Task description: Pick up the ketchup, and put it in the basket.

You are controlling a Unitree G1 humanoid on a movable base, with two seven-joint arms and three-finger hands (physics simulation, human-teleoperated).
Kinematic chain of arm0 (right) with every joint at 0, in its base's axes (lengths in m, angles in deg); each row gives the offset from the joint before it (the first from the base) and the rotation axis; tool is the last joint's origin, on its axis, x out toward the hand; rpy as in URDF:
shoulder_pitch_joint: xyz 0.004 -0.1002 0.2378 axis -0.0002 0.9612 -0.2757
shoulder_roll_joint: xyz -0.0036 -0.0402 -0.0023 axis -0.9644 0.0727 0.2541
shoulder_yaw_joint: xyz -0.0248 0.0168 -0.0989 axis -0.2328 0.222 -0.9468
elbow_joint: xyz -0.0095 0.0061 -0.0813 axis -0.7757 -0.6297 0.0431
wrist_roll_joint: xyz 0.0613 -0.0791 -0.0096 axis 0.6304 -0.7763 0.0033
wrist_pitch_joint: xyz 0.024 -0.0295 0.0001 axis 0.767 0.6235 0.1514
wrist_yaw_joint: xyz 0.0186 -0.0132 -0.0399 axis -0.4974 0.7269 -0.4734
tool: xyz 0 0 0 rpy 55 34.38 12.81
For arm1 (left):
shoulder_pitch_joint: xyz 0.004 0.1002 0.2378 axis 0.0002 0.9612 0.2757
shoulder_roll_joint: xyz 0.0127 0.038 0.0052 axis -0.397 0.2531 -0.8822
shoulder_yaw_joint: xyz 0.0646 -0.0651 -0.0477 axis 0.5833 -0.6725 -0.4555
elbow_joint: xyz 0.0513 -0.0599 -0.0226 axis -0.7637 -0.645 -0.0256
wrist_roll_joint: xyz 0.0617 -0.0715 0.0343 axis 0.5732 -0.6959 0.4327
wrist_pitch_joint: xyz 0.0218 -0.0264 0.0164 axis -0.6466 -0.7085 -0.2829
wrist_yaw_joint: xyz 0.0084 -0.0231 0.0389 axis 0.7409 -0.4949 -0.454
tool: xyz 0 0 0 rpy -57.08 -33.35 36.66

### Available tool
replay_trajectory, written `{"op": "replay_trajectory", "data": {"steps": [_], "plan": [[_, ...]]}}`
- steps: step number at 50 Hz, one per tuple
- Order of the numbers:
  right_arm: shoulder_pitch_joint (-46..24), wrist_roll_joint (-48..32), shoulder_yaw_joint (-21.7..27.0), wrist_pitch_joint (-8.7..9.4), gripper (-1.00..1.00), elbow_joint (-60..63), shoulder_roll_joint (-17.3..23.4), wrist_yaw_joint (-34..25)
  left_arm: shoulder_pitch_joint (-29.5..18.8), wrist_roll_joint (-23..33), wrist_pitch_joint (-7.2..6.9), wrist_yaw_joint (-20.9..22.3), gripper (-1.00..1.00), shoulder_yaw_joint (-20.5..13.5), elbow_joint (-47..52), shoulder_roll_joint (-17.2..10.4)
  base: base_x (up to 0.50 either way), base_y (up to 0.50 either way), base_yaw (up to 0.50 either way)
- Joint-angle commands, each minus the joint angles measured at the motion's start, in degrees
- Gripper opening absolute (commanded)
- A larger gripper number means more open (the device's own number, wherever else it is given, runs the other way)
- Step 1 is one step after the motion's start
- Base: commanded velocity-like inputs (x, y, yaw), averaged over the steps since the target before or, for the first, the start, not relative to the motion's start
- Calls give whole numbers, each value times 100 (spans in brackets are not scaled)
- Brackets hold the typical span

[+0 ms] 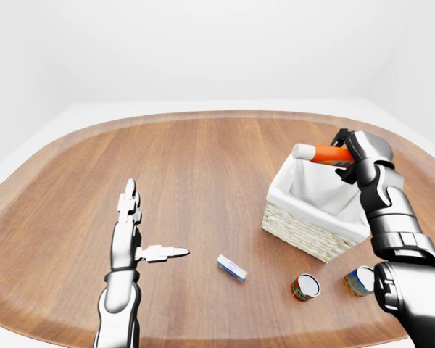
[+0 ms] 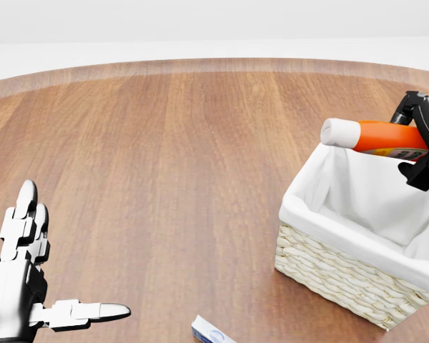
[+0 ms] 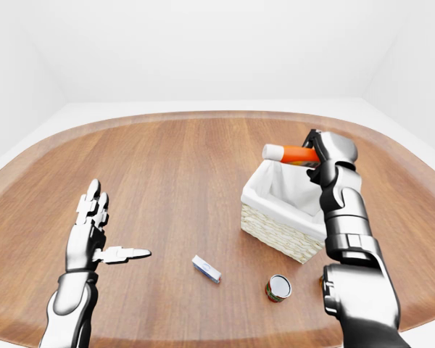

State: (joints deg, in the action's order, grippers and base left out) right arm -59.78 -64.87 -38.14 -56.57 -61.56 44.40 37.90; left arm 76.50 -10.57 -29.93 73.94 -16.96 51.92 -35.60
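The ketchup point(image 2: 377, 136) is an orange bottle with a white cap, lying level with the cap to the view's left. My right hand point(image 2: 420, 139) is shut on its body and holds it just above the far rim of the basket point(image 2: 343, 271), a wicker basket with a white cloth lining at the head view's right. The same shows in the left-eye view, with the ketchup point(image 1: 320, 153) over the basket point(image 1: 304, 230). My left hand point(image 2: 36, 286) is open and empty at the head view's lower left, fingers spread above the wooden table point(image 2: 164, 157).
A small white and blue box point(image 1: 232, 267) lies on the table below the basket's left. Two small tins point(image 1: 304, 286) point(image 1: 359, 280) stand upright near the table's lower right edge. The round table's rim curves across the top of the head view.
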Motion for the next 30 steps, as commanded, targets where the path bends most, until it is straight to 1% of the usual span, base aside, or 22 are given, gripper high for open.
{"op": "replay_trajectory", "data": {"steps": [1, 4, 7, 15, 26, 30], "plan": [[-212, -157, -108, -36, -100, -611, -1, 429, -6, -6, 0, 1, 100, -6, -26, -6, 0, 0, 0], [-235, -171, -122, -54, -100, -693, 14, 463, 5, -14, 0, 8, 100, -11, 4, -4, 0, 0, 0], [-284, -179, -145, -122, -100, -920, 35, 593, 12, -9, 0, 9, 100, -7, 6, 1, 0, 0, 0], [-406, -124, -225, -237, -100, -1495, 28, 908, -4, -9, 0, 8, 100, -9, 0, -2, 0, 0, 0], [-521, -63, -360, -363, -100, -2047, -14, 1217, -10, 1, 0, 2, 100, 4, -12, -4, 0, 0, 0], [-560, -45, -403, -382, -100, -2230, -40, 1313, -25, -9, 0, 5, 100, -7, -20, -9, 0, 0, 0]]}}
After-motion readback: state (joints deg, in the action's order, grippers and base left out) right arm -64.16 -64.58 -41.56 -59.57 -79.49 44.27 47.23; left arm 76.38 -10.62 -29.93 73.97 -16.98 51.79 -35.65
